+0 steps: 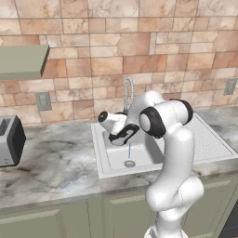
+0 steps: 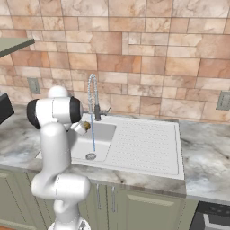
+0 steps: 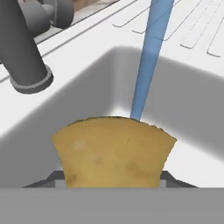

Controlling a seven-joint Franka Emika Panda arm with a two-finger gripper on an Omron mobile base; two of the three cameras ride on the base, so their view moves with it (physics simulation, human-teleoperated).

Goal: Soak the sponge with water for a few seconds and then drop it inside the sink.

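Tool (image 3: 112, 186) clamping sponge (image 3: 113, 151), beside water (image 3: 148, 61)

A marbled grey-and-cream stone desk (image 1: 56, 158) runs along the tiled wall, above a row of pale green cabinet doors. Set into it is the sink (image 1: 108, 160), a pale grey-white unit whose square basin holds a round metal drain (image 1: 129, 163) and whose ribbed drainboard (image 2: 146, 143) lies to the right of the basin. A coiled-spring chrome tap (image 2: 93, 96) rises from the sink's back rim, close to the wall. Towards the desk's left end, well apart from the sink, a dark and silver toaster (image 1: 10, 141) stands on the stone. To the right of the drainboard, the stone carries on along the wall.
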